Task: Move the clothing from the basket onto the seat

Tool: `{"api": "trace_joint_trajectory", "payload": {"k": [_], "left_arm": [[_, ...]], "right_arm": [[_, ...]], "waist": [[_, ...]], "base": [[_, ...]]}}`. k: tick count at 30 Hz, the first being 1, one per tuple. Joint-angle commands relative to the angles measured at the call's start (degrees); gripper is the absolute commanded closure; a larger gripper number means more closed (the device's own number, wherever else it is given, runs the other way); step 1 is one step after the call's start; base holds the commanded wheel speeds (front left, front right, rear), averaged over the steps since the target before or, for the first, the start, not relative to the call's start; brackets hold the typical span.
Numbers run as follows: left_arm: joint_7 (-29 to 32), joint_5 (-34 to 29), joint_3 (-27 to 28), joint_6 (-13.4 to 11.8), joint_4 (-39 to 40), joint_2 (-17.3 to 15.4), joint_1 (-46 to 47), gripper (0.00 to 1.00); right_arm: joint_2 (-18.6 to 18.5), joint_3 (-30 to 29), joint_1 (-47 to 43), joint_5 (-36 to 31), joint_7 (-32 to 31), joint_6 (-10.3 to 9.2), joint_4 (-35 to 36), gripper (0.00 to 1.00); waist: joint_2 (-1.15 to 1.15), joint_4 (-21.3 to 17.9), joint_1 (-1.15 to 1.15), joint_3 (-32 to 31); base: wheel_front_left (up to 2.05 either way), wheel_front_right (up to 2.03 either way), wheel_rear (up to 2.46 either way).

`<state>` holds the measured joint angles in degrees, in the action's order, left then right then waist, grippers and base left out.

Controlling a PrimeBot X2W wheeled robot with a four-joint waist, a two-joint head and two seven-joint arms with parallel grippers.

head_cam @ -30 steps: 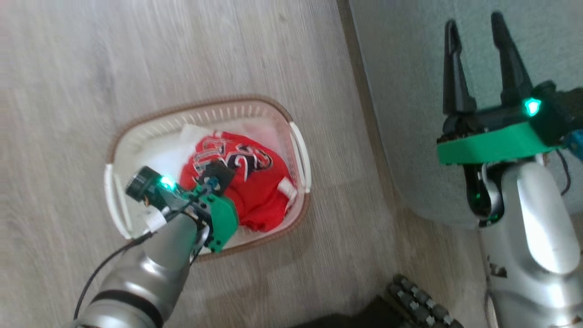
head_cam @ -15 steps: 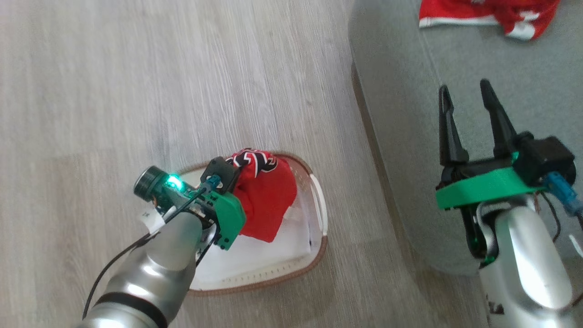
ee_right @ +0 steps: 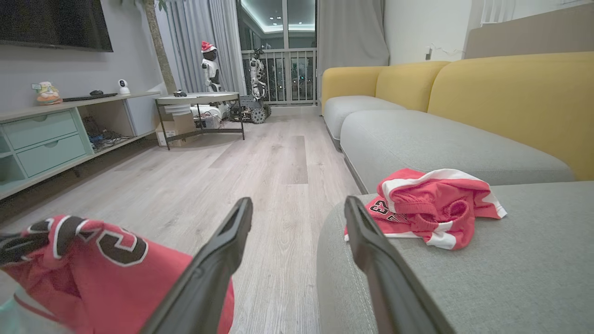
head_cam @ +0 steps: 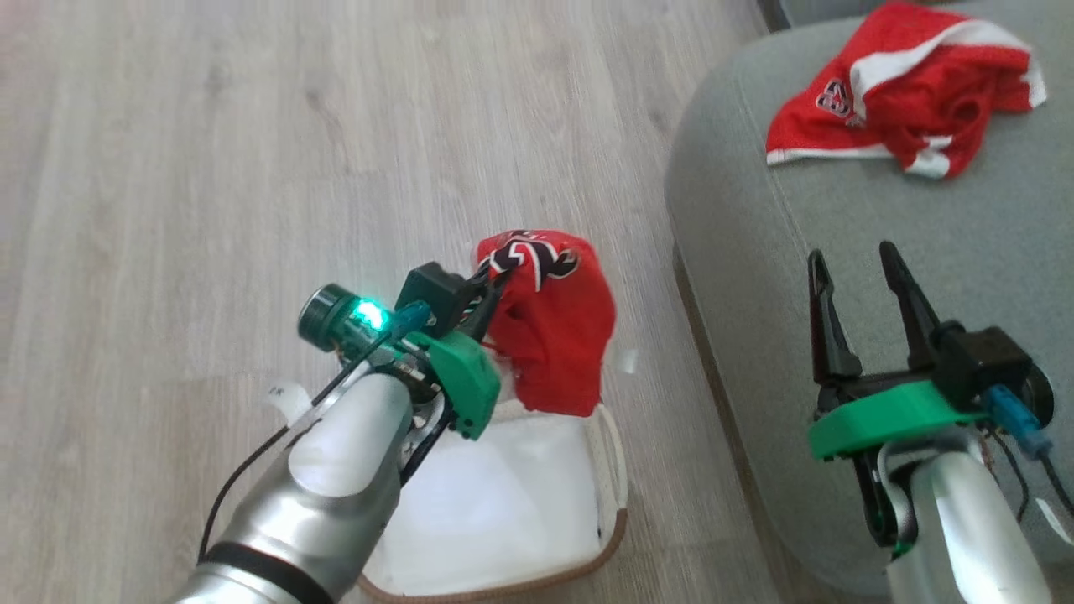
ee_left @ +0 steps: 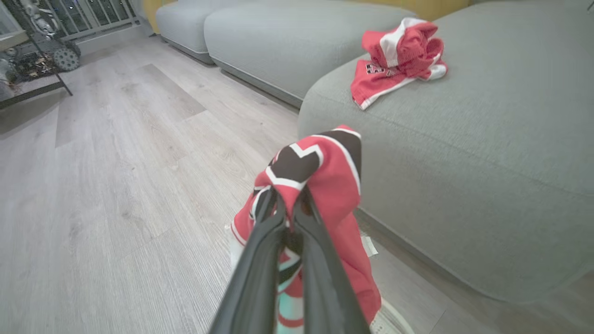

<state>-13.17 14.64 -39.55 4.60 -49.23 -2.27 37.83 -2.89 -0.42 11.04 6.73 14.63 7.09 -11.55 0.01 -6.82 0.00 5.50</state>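
Observation:
My left gripper (head_cam: 488,289) is shut on a red garment (head_cam: 555,335) with black-and-white lettering, which hangs above the far end of the basket (head_cam: 619,470). In the left wrist view the fingers (ee_left: 267,232) pinch a fold of that garment (ee_left: 336,171). A white cloth (head_cam: 495,503) lies in the basket. A second red garment (head_cam: 902,109) with white trim lies crumpled on the grey-green seat (head_cam: 839,226). My right gripper (head_cam: 852,262) stands open over the seat's near edge, holding nothing. The right wrist view has it (ee_right: 297,204) between the hanging garment (ee_right: 93,264) and the seat's garment (ee_right: 431,208).
Pale wood floor (head_cam: 252,168) spreads left of the basket. More grey sofa cushions (ee_right: 417,134) with yellow backs (ee_right: 510,97) run beyond the seat. Farther off stand a low cabinet (ee_right: 46,139), a table (ee_right: 199,99) and a robot figure (ee_right: 209,65) by a railing.
The head camera has shifted, bringing the seat's garment into view. My left gripper has lifted the red garment up out of the basket, uncovering the white cloth. The right gripper has stayed open.

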Motion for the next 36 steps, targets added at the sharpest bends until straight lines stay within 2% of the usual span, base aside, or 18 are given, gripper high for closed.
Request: {"api": "trace_joint_trajectory", "payload": {"k": [1,7,15,23,31,36], "left_arm": [[0.5,1.4,1.2,0.2,3.2,-0.6,2.1,1.00],[3.4,5.9,0.1,0.1,7.8,-0.6,3.4,1.00],[5.6,10.2,-2.4,-1.4,13.2,-0.6,5.9,1.00],[6.6,12.6,-4.5,-2.6,15.2,-0.6,8.0,1.00],[5.4,14.6,-6.7,-3.6,15.9,-0.6,9.2,1.00],[4.5,15.7,-8.2,-4.2,16.2,-0.6,9.5,1.00]], "right_arm": [[0.0,1.1,0.4,-0.5,0.4,0.40,1.5,0.00],[0.0,1.6,-1.2,-0.7,0.4,0.40,1.0,0.00],[0.0,3.1,-1.7,-0.6,0.4,0.40,0.6,0.00],[0.0,4.6,-0.7,-1.4,0.4,0.40,-1.0,0.00],[0.0,7.0,4.2,-5.4,0.4,0.40,-5.9,0.00],[-0.3,10.8,8.6,-6.2,0.4,0.40,-11.5,0.00]], "waist": [[-0.01,1.1,0.00,-2.7],[-0.01,2.1,0.00,-6.0],[-0.01,3.1,0.00,-7.9],[-0.01,3.7,0.00,-8.7],[-0.01,4.5,0.00,-9.0],[-0.01,5.2,0.00,-8.9]], "base": [[0.00,0.00,0.00],[0.00,0.00,0.00],[0.00,0.00,0.00],[0.00,0.00,0.00],[0.00,0.00,0.00],[0.00,0.00,0.00]]}}
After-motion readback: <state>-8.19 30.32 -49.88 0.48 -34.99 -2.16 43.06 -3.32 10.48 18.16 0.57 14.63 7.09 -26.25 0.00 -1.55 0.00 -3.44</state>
